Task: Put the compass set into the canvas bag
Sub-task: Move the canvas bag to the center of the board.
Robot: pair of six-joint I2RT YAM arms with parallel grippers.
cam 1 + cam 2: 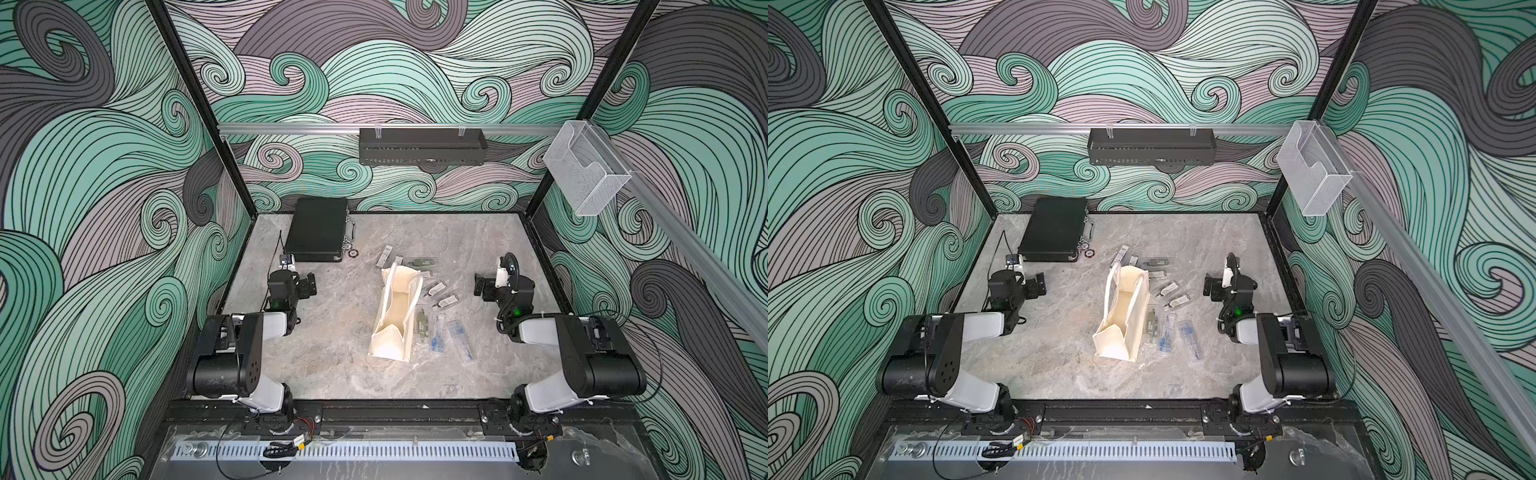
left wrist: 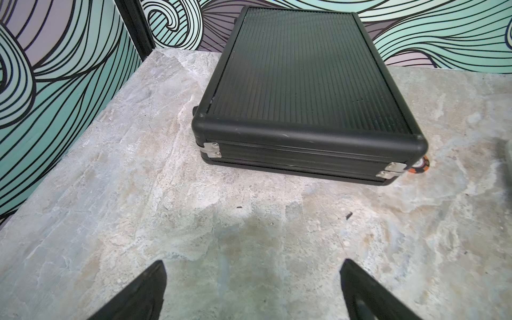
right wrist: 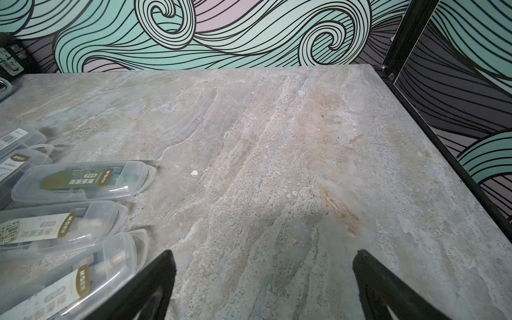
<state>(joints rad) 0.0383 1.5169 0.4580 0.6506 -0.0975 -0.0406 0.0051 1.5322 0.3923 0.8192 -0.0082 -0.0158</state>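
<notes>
Tabletop (image 1: 332,374): canvas bag (image 1: 395,316) open, seemingly empty.

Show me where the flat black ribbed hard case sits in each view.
Top view: flat black ribbed hard case at the table's far left corner.
Top view: case in the same far left corner.
Left wrist: case fills the view, beyond the open left hand.
Right wrist: just its latched edge at the picture's border.
Shared landmark: small orange round chip at the case's corner.
</notes>
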